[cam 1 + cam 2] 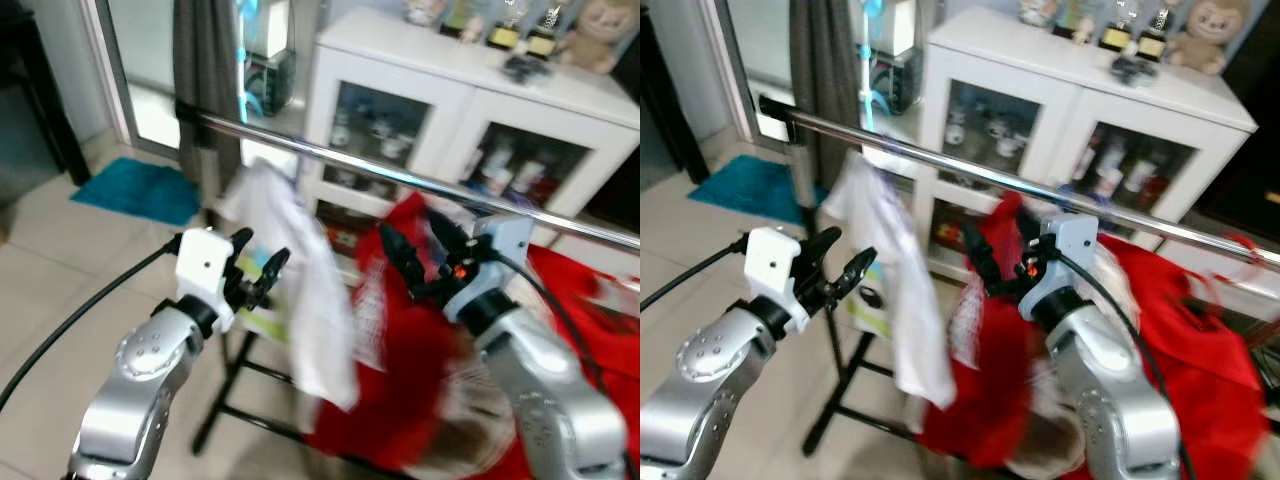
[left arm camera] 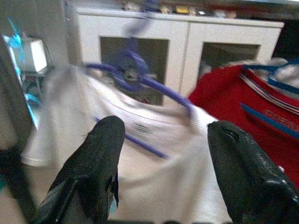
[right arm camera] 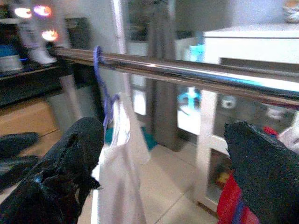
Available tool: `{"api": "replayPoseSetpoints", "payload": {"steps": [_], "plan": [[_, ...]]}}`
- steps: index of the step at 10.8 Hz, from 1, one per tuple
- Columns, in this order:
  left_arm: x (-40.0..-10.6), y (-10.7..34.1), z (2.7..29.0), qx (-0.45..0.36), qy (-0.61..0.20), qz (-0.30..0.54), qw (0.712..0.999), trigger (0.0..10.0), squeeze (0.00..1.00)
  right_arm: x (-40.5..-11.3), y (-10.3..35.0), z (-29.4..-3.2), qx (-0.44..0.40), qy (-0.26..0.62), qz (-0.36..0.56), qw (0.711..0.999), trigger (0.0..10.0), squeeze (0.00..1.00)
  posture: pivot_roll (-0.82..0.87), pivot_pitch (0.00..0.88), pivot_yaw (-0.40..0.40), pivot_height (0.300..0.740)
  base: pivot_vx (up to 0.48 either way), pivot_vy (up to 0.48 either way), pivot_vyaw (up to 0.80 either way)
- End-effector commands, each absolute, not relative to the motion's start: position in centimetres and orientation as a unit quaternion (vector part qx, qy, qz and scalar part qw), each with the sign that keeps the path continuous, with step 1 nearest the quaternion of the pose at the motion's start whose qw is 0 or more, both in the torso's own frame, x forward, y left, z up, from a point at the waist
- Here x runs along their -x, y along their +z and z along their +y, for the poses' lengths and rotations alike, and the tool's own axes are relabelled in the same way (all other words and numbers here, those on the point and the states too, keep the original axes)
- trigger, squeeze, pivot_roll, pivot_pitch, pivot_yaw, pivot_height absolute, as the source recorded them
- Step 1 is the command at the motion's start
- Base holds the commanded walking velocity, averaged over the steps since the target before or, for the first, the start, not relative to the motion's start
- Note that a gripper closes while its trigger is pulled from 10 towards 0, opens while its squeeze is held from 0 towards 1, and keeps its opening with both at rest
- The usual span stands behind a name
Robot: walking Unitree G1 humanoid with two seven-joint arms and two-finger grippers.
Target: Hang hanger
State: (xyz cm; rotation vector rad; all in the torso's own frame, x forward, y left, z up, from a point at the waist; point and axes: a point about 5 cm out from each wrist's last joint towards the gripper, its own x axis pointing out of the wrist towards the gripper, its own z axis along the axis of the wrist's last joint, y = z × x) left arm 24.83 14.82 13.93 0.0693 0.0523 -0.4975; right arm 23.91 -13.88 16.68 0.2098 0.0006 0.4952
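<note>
Hanger (image 3: 100,79) hooked on the rail (image 3: 196,74), white shirt (image 1: 300,290) swaying.
Left gripper (image 1: 252,272) and right gripper (image 1: 425,255), both spread and empty, could nudge the hook off.

1 rail (image 1: 400,178) running upper left to right. 1 white shirt (image 1: 300,290) at centre, on 1 blue hanger (image 2: 140,79). 1 red shirt (image 1: 420,380) lower right, blurred, maybe more behind it. 1 white cabinet (image 1: 450,110) upper right, 2 glass doors. 1 teal mat (image 1: 140,190) at left. 2 grippers: left (image 1: 255,272), right (image 1: 415,250).
</note>
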Motion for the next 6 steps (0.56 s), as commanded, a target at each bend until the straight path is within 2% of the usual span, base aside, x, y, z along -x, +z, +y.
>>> {"api": "replayPoseSetpoints", "payload": {"steps": [1, 4, 5, 6], "plan": [[-24.7, 13.9, 14.2, -0.03, -0.273, 0.026, 0.961, 10.0, 0.14, -23.4, 17.0, -14.4, -0.101, 0.26, 0.002, 0.96, 10.0, 1.0, -0.06, 0.0, -0.103, 0.74, 0.0, 0.0, 0.0], [-23.9, 14.1, 14.5, -0.047, -0.34, 0.038, 0.939, 10.0, 0.08, -23.3, 17.1, -14.5, -0.073, 0.261, 0.04, 0.962, 10.0, 1.0, -0.07, 0.0, -0.091, 0.74, 0.0, 0.0, 0.0], [-23.6, 13.9, 14.6, -0.051, -0.362, 0.046, 0.93, 10.0, 0.06, -24.0, 16.8, -13.9, -0.081, 0.241, 0.069, 0.965, 10.0, 0.0, -0.08, 0.0, -0.091, 0.74, 0.0, 0.0, 0.0], [-23.3, 13.8, 14.6, -0.053, -0.385, 0.054, 0.92, 10.0, 0.03, -24.5, 16.9, -13.4, -0.089, 0.237, 0.078, 0.964, 10.0, 0.0, -0.08, 0.0, -0.09, 0.74, 0.0, 0.0, 0.0]]}}
